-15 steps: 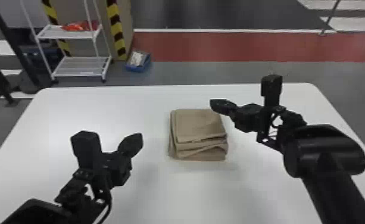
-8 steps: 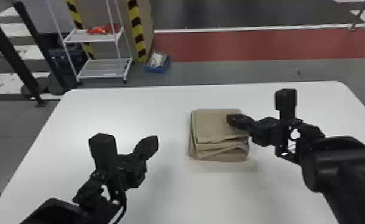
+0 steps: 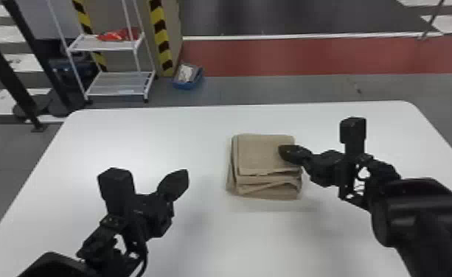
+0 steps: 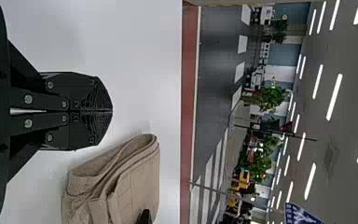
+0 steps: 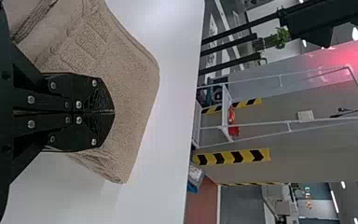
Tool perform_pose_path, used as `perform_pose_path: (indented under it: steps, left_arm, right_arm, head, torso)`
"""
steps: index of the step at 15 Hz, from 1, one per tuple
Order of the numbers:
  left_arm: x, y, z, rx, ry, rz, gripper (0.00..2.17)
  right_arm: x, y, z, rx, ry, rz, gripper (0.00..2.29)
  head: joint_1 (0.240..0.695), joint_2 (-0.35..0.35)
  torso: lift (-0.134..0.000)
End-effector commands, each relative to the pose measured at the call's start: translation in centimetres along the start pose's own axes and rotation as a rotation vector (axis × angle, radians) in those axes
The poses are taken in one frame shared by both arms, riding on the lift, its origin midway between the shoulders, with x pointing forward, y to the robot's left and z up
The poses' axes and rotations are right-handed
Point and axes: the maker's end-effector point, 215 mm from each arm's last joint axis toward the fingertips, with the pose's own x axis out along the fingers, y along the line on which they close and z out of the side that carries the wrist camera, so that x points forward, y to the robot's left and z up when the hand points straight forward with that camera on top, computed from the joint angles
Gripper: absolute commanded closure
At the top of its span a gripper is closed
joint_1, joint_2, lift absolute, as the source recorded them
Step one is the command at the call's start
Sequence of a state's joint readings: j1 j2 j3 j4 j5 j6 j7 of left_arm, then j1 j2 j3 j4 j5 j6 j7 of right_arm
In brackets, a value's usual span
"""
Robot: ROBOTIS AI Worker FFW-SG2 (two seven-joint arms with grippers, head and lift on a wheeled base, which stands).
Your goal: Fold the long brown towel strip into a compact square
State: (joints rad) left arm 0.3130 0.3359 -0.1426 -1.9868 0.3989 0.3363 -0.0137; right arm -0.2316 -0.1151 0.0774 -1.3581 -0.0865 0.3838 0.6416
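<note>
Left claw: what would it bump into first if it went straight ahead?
Probably the white table, though how high the left claw sits is unclear. The folded towel lies off to one side.

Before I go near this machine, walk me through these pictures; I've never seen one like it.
This is a two-armed robot with a claw of two flat fingers at each wrist. The head view looks forward and down from its head. Each wrist view comes from a camera on that wrist and is turned on its side, its own claw coming in from the left edge.

On the white table lies the brown towel, folded in layers into a squarish bundle. The left claw, shut, is to the towel's left. The right claw, also shut, is at the right part of the towel's top; whether it presses there I cannot tell. Neither grips anything.
</note>
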Motion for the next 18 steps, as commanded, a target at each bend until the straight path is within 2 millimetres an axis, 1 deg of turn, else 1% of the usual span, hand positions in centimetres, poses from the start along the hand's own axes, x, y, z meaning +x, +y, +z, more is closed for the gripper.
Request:
perform_pose_path:
  steps: [1, 2, 4, 5, 6, 7, 8, 10, 11, 15, 18]
  left_arm:
    - [0.0, 0.0, 0.0, 0.000, 0.002, 0.001, 2.14]
    - [0.2, 0.1, 0.2, 0.002, -0.003, 0.003, 2.14]
    - [0.4, 0.3, 0.3, 0.002, -0.002, 0.006, 2.14]
    - [0.6, 0.4, 0.6, 0.005, -0.006, 0.008, 2.14]
    - [0.8, 0.5, 0.9, 0.007, -0.011, 0.009, 2.14]
    - [0.9, 0.5, 1.1, 0.008, -0.014, 0.009, 2.14]
    - [1.1, 0.9, 1.1, 0.008, -0.013, 0.012, 2.14]
    - [1.3, 1.2, 0.6, 0.008, -0.002, 0.016, 2.14]
    - [1.4, 1.3, 0.6, 0.008, -0.001, 0.017, 2.14]
    - [1.6, 1.1, 0.4, 0.007, 0.003, 0.014, 2.14]
    - [1.6, 0.8, 0.3, 0.005, 0.004, 0.010, 2.14]
  right_arm:
    - [-0.7, 0.4, 2.7, -0.012, -0.059, 0.013, 1.93]
    - [-1.3, 0.6, 3.7, -0.020, -0.075, 0.022, 1.93]
    - [-1.6, 2.3, 3.3, -0.021, -0.061, 0.048, 1.93]
    - [-1.7, 3.7, 2.9, -0.027, -0.058, 0.065, 1.93]
    - [-2.0, 4.7, 2.1, -0.034, -0.052, 0.073, 1.93]
    - [-2.5, 5.2, 1.0, -0.034, -0.041, 0.073, 1.93]
    - [-2.9, 5.3, 0.1, -0.041, -0.034, 0.067, 1.93]
    - [-3.5, 4.7, -1.2, -0.044, -0.015, 0.054, 1.93]
    - [-4.0, 4.7, -2.3, -0.034, -0.005, 0.054, 1.93]
    - [-6.1, 4.6, -4.2, -0.032, 0.005, 0.038, 1.93]
    - [-6.7, 4.1, -5.3, -0.046, 0.008, 0.028, 1.93]
  head:
    - [0.695, 0.063]
    - [0.695, 0.064]
    - [0.695, 0.064]
    - [0.695, 0.064]
    - [0.695, 0.073]
    - [0.695, 0.081]
    - [0.695, 0.087]
    - [0.695, 0.094]
    - [0.695, 0.095]
    - [0.695, 0.082]
    - [0.695, 0.069]
  torso:
    - [-0.125]
    - [-0.125]
    - [-0.125]
    - [-0.125]
    - [-0.125]
    - [-0.125]
    - [-0.125]
    - [-0.125]
    - [-0.125]
    - [-0.125]
    - [-0.125]
